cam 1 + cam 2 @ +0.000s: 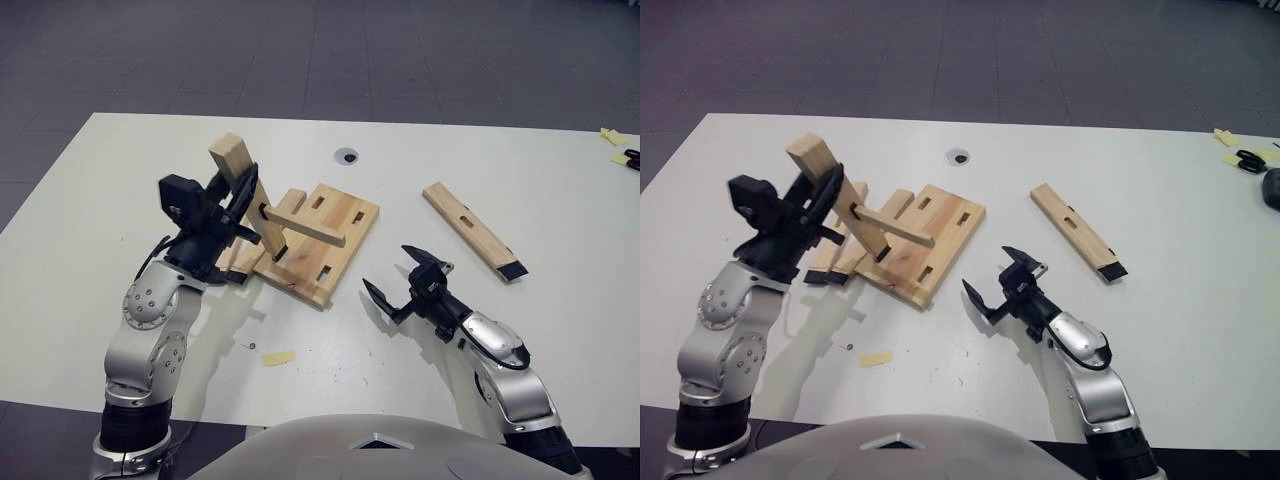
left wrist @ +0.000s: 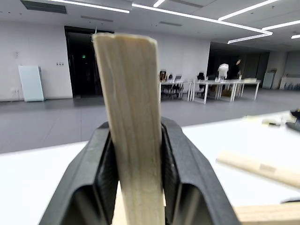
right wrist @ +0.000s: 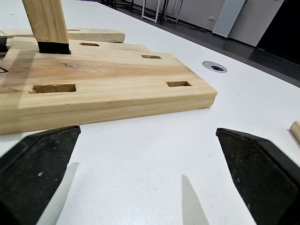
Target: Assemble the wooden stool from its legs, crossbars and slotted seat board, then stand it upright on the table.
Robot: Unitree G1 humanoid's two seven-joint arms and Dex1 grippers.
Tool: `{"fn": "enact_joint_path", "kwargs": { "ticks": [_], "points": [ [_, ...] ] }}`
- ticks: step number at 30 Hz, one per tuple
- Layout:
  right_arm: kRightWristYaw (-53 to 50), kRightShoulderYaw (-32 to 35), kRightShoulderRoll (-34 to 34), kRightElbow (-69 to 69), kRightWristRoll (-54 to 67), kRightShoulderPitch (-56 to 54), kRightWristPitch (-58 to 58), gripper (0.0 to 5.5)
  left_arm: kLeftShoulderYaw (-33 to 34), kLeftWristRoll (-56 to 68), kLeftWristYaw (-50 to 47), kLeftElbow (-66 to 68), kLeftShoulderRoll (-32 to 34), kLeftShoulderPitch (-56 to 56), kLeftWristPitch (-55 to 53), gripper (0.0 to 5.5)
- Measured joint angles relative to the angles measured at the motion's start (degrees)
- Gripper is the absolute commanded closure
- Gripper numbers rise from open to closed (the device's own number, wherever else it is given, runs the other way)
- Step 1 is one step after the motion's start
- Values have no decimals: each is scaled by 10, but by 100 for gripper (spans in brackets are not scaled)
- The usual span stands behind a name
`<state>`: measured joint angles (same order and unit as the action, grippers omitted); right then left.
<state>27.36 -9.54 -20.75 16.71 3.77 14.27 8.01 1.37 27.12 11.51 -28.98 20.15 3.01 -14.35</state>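
Wooden leg on the left is held tight in the left jaws. It leans, with a crossbar stuck through it and its foot on the seat board. I cannot tell if the foot is in a slot. I think the leg should go straight up, then be pushed down slowly. The right jaws are wide open over the table, near the board, and could press it still. A spare leg lies to the right.

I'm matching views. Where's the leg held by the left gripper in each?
Left eye: leg tilted, left of centre, foot at the seat board.
Right eye: leg farther left, same pose.
Left wrist: leg clamped in the left gripper.
Right wrist: leg rising from the seat board.
Landmark: seat board.
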Motion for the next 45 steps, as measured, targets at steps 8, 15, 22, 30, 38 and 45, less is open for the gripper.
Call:
{"fn": "enact_joint_path", "kwargs": {
  "ticks": [8, 15, 22, 30, 38, 45],
  "points": [
    [3, -1, -1, -3, -1, -2, -1, 10, 28, 23, -25, -13, -16, -30, -65, 446],
    [0, 0, -2, -4, -3, -7, -2, 10, 19, -6, -10, -21, -19, 36, -4, 446],
    [0, 6, -3, -7, -3, -6, -11, 10, 9, -22, -2, -22, -16, 87, 46, 445],
    [-1, 5, -3, -17, -3, -7, -12, 10, 1, -4, -8, -35, 22, 49, -6, 445],
    [-1, 9, -3, -22, -3, -32, -13, 10, -35, 42, 58, -12, 77, -15, -58, 443],
    [0, 16, -5, -21, -3, -44, -12, 10, -57, 39, 60, 38, 34, -24, -11, 442]
  ]
}}
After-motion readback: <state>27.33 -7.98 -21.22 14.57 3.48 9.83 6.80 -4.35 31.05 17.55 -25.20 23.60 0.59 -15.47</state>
